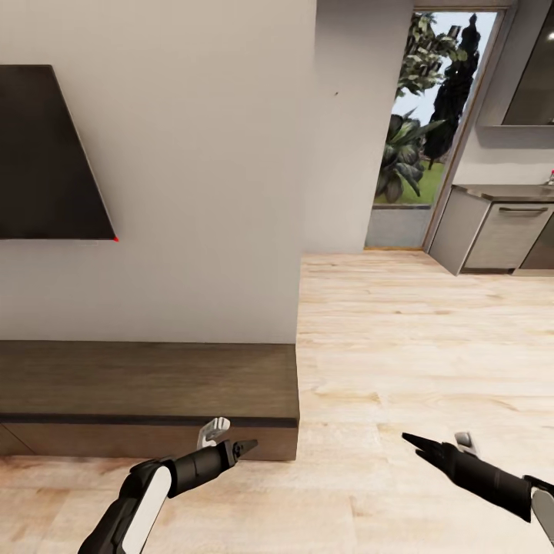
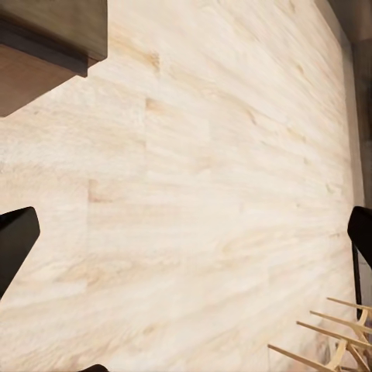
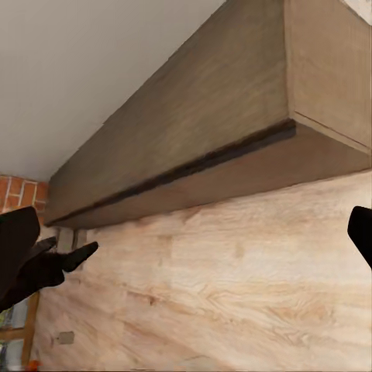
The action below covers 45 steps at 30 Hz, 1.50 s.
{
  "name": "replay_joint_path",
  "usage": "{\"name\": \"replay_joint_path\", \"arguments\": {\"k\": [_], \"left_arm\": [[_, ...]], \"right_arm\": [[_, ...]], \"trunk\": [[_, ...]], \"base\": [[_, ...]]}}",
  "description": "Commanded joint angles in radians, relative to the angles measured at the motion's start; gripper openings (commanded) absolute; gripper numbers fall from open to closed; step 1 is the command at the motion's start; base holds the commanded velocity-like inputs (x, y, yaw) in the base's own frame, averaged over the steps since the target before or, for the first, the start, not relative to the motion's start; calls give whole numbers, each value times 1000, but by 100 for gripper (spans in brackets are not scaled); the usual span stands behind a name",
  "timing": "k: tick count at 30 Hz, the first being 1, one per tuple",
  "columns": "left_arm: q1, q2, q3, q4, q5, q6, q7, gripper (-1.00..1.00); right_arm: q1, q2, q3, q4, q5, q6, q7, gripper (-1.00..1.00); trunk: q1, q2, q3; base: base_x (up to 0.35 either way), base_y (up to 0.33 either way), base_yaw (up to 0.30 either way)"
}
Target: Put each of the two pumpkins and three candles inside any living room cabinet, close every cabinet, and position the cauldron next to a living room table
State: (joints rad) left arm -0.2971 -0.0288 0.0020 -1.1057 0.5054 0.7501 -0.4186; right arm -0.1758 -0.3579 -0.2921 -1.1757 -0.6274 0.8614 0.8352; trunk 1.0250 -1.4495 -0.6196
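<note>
A long, low dark-brown wood cabinet (image 1: 146, 385) with a flat top stands against a plain pale wall (image 1: 192, 154), its front closed and its right end facing the open room, beneath the corner of a dark flat wall-mounted screen (image 1: 46, 154). The robot's black left gripper (image 1: 245, 447) hovers low just in front of the cabinet's right end, its two slim fingers spread wide open and holding nothing. The black right gripper (image 1: 412, 441) hangs well apart over the pale wood-plank floor (image 1: 400, 346), fingers drawn to a narrow point in the head view; how far its jaws stand apart cannot be told there, though nothing shows between the fingertips in the right wrist view. Beyond, a glass door (image 1: 423, 131) looks onto green garden plants, beside grey kitchen units (image 1: 500, 231).
</note>
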Motion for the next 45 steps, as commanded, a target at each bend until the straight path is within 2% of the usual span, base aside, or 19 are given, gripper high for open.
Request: {"name": "replay_joint_path", "arguments": {"k": [1,3,9,13,17,21,24,30,32,34,36,37,38,41,45], "left_arm": [[-1,0,1,0,3,6,1,100],[-1,0,1,0,2,4,2,100],[-1,-1,1,0,-7,2,8,100],[-1,-1,1,-1,-9,1,9,100],[-1,-2,-1,0,-10,0,10,100],[-1,-5,-2,1,-11,-2,12,100],[-1,-6,-2,0,-12,-3,13,100],[-1,-9,-3,1,-15,-7,23,100],[-1,-11,-3,1,-17,-12,48,100],[-1,-14,-4,7,-17,-47,121,100],[-1,-27,-7,21,-13,-127,226,100],[-1,-41,-11,39,-12,-198,302,100],[-1,-50,-20,54,-12,-243,343,100],[-1,-61,-86,87,-12,-358,419,100],[-1,-64,-161,99,-9,-456,491,100]], "right_arm": [[-3,-13,-1,0,-2,15,25,100],[-5,-37,0,-7,0,30,61,100],[-7,-54,2,-9,11,31,79,100],[-7,-56,4,-5,96,-2,85,100],[-7,-57,0,-39,131,-6,109,100],[-7,-58,-8,-46,126,39,150,100],[-7,-58,-8,-44,128,49,234,100],[-7,-67,-10,-10,125,60,285,100],[-7,-70,-10,-8,129,61,287,100],[-7,-70,-10,-9,126,63,288,100],[-7,-70,-9,-8,124,65,287,100],[-7,-69,-7,-6,122,68,285,100],[-7,-69,-6,-5,123,71,284,100],[-7,-68,-5,-3,127,75,284,100],[-7,-68,-4,-1,132,76,284,100]], "trunk": [[0,-1,-1],[0,-1,-1],[0,-1,-1],[0,-1,-1],[0,-1,-1],[0,-1,-1],[0,-1,-1],[0,-1,-1],[0,-1,-1],[0,-1,-1],[0,-1,-1],[0,-1,-1],[0,-1,-1],[0,-1,-1],[0,-1,-1]], "base": [[0,0,0],[0,0,0],[0,0,0],[0,0,0],[0,0,0],[0,0,0],[0,0,0],[0,0,0],[0,0,0],[0,0,0],[0,0,0],[0,0,0],[0,0,0],[0,0,0],[0,0,0]]}}
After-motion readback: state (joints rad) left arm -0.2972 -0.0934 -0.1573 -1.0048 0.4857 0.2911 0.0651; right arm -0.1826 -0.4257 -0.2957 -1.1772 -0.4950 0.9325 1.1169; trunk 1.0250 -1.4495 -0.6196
